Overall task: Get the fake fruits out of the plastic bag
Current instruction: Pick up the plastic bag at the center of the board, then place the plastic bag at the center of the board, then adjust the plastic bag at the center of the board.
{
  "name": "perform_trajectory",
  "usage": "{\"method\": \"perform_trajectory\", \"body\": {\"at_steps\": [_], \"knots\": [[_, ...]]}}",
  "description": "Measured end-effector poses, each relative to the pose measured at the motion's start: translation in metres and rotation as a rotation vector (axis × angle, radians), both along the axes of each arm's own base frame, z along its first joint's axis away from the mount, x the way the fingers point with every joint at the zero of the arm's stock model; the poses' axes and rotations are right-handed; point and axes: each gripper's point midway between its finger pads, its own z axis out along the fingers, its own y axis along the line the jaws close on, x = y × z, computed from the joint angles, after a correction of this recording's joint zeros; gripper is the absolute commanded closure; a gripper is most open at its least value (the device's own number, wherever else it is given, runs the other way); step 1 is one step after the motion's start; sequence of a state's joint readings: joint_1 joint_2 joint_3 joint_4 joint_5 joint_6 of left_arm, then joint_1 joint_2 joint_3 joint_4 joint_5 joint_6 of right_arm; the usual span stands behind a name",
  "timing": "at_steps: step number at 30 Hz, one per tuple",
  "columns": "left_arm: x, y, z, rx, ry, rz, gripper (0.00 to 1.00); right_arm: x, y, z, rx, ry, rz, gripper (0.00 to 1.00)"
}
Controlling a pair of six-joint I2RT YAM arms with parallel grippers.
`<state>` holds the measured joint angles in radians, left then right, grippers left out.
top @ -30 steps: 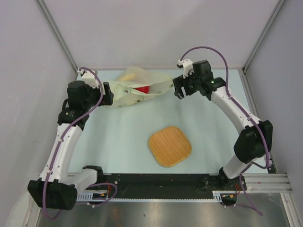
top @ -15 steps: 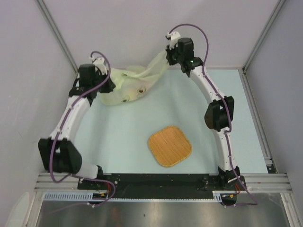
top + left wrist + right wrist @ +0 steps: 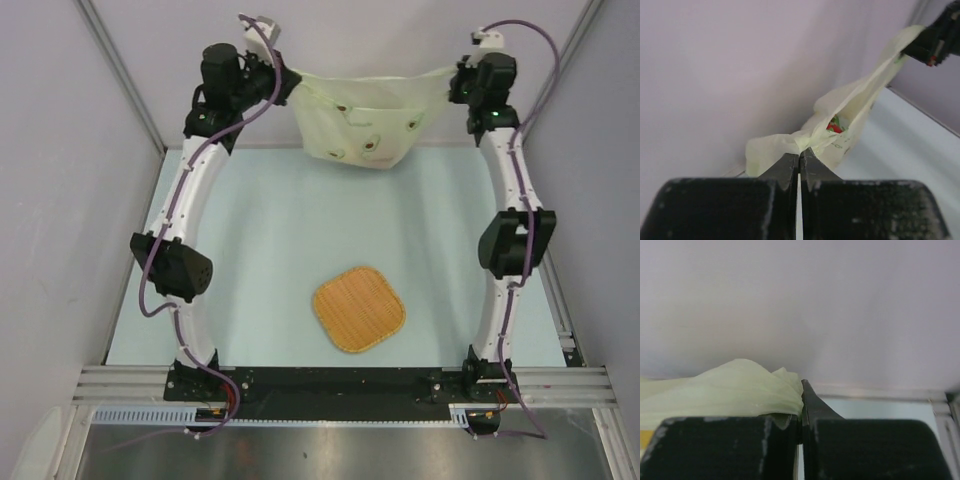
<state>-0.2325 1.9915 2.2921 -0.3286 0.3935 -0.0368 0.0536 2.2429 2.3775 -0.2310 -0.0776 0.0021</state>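
High above the far end of the bench [image 3: 270, 240], the plastic bag [image 3: 365, 120] hangs stretched between the left hand [image 3: 288, 82] and right hand [image 3: 453, 85], each clenched on an upper corner, its contents hidden except a red-and-green scrap of dragon fruit [image 3: 834, 126] glimpsed through the mouth.

The bag [image 3: 365, 125], pale cream and translucent with small marks, hangs at the back, taut along its top, belly sagging. Inside lies a red fruit [image 3: 834, 127] with green tips.
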Motion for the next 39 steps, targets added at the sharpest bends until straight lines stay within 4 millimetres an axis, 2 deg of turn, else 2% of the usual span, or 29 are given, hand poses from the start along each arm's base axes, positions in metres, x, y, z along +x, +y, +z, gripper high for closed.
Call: {"method": "perform_trajectory", "body": {"at_steps": [3,5,6,7,8,9,10,11,12,14,15,17,20,22,27,30,31,33,34,35,37,39], "knots": [[-0.032,-0.039,-0.008,0.018,0.012,-0.121,1.0,-0.037,-0.049,0.0,0.06,0.073,-0.062,1.0],[-0.06,-0.055,-0.037,0.047,0.084,-0.188,1.0,-0.067,-0.07,-0.001,0.097,0.105,-0.083,1.0],[-0.071,-0.06,-0.054,0.059,0.116,-0.211,1.0,-0.089,-0.077,-0.004,0.111,0.129,-0.095,0.95],[-0.088,-0.064,-0.081,0.075,0.178,-0.238,1.0,-0.115,-0.081,-0.012,0.121,0.163,-0.103,0.83],[-0.098,-0.064,-0.1,0.086,0.226,-0.251,1.0,-0.131,-0.08,-0.018,0.125,0.183,-0.105,0.69],[-0.107,-0.064,-0.122,0.096,0.274,-0.258,1.0,-0.152,-0.074,-0.024,0.122,0.193,-0.096,0.48],[-0.115,-0.061,-0.145,0.104,0.33,-0.256,1.0,-0.172,-0.066,-0.036,0.117,0.224,-0.082,0.38],[-0.122,-0.057,-0.167,0.111,0.391,-0.25,1.0,-0.191,-0.056,-0.047,0.112,0.252,-0.063,0.32],[-0.126,-0.054,-0.181,0.116,0.43,-0.247,1.0,-0.203,-0.047,-0.055,0.109,0.271,-0.043,0.24],[-0.134,-0.052,-0.202,0.122,0.504,-0.242,1.0,-0.228,-0.027,-0.074,0.096,0.317,0.017,0.16],[-0.137,-0.052,-0.207,0.12,0.53,-0.243,1.0,-0.239,-0.019,-0.083,0.092,0.346,0.045,0.16],[-0.141,-0.055,-0.207,0.112,0.544,-0.26,1.0,-0.253,-0.01,-0.089,0.086,0.378,0.088,0.15],[-0.143,-0.058,-0.2,0.098,0.548,-0.277,1.0,-0.264,-0.002,-0.073,0.055,0.342,0.132,0.15],[-0.144,-0.06,-0.197,0.087,0.549,-0.286,1.0,-0.273,0.011,-0.052,0.017,0.286,0.176,0.15],[-0.144,-0.064,-0.199,0.07,0.571,-0.288,1.0,-0.295,0.062,0.011,-0.079,0.09,0.337,0.15],[-0.146,-0.069,-0.203,0.07,0.586,-0.301,1.0,-0.301,0.089,0.036,-0.109,0.019,0.419,0.27],[-0.147,-0.072,-0.203,0.069,0.588,-0.311,1.0,-0.303,0.101,0.041,-0.113,0.004,0.456,0.37],[-0.148,-0.076,-0.2,0.068,0.585,-0.324,1.0,-0.303,0.12,0.043,-0.124,-0.002,0.512,0.47],[-0.148,-0.077,-0.199,0.067,0.583,-0.328,1.0,-0.3,0.133,0.041,-0.124,0.005,0.545,0.58],[-0.148,-0.078,-0.197,0.065,0.579,-0.331,1.0,-0.298,0.141,0.035,-0.126,0.017,0.571,0.63],[-0.148,-0.08,-0.191,0.058,0.57,-0.336,1.0,-0.292,0.159,0.015,-0.126,0.071,0.627,0.75],[-0.147,-0.082,-0.185,0.052,0.56,-0.34,1.0,-0.285,0.167,-0.015,-0.132,0.156,0.66,0.81]]}}
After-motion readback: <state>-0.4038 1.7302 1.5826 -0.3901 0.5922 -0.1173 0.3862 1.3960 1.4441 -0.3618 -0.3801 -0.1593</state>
